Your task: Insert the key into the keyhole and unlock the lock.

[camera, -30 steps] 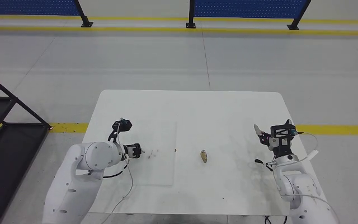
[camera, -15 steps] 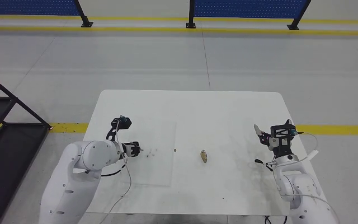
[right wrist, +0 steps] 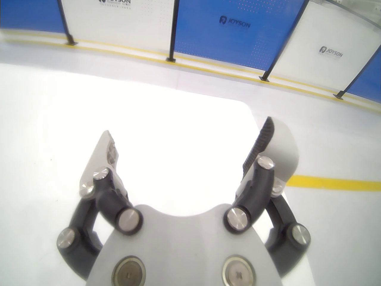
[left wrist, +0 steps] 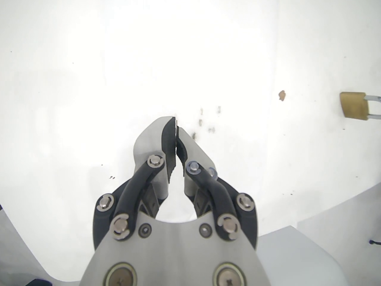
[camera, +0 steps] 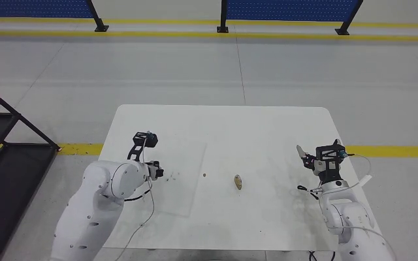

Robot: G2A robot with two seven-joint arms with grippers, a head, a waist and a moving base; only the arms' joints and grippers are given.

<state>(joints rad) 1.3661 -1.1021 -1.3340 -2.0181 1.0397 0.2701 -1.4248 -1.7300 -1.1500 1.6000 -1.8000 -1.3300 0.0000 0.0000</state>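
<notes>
A small brass padlock (camera: pixel 238 182) lies on its side near the middle of the white table (camera: pixel 274 130). The left wrist view shows the padlock (left wrist: pixel 354 106) off to one side, its silver shackle pointing away from my left gripper. That left gripper (camera: pixel 159 171) sits low over the table's left part, well short of the lock. Its pads (left wrist: pixel 175 124) are pressed together and I see a thin sliver between them, likely the key. My right gripper (right wrist: pixel 187 127) is open and empty near the table's right edge, also seen in the top view as the right gripper (camera: pixel 307 156). I cannot pick out a key elsewhere.
A small brown speck (left wrist: pixel 281 95) lies between the left gripper and the padlock, with a few dark marks (left wrist: pixel 205 120) just beyond the fingertips. A thin pale sheet (camera: pixel 186 196) covers the table's left half. A black frame (camera: pixel 19 127) stands off the left side.
My left arm has drawn back a little to the left, taking its shut gripper farther from the padlock. The right arm and the padlock have not moved.
</notes>
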